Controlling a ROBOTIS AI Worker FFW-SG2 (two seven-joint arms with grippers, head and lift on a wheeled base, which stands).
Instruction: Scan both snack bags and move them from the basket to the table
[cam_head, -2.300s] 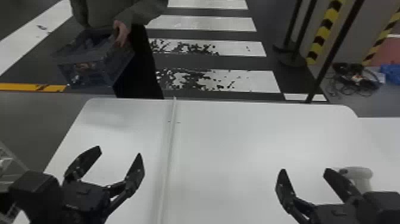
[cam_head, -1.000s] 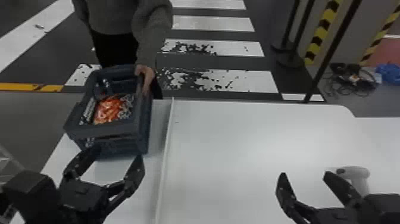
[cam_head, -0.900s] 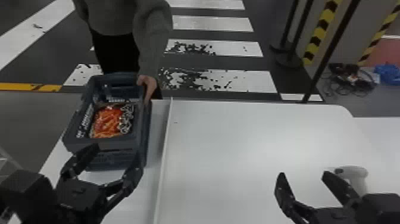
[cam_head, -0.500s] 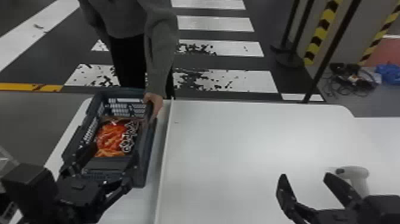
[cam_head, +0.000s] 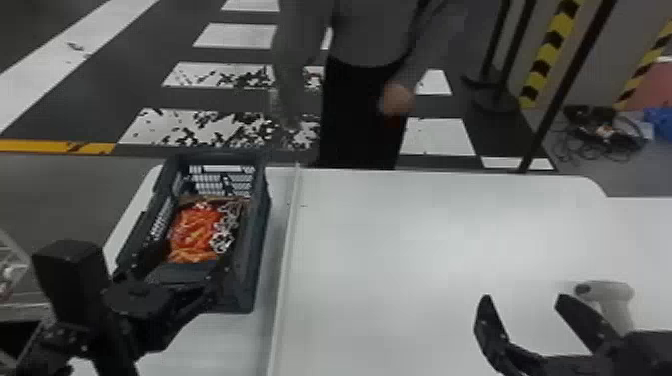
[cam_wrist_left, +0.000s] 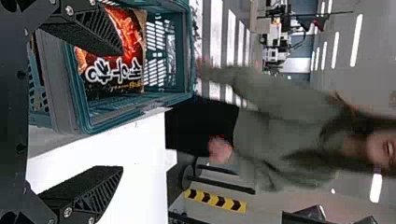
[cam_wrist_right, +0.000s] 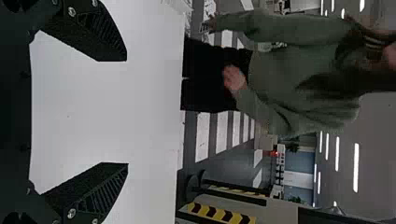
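Left tool (cam_wrist_left: 122, 111), fingers spread and empty, hangs by the near end of the basket (cam_head: 261, 235), and here's the change: the person's hand (cam_head: 397, 99) has let go, the basket's down on the table (cam_head: 425, 225), so picking can likely begin! One snack bag (cam_head: 195, 232) lies inside; a second I can't make out. Table edge close left of the basket; right of it, past the strip (cam_head: 286, 260), roomy white surface, then the right tool (cam_wrist_right: 126, 112), fingers parted, empty, and the scanner (cam_head: 607, 295).

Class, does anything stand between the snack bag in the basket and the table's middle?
Yes: the basket's right wall, then a thin white strip along the table, both right of the snack bag.
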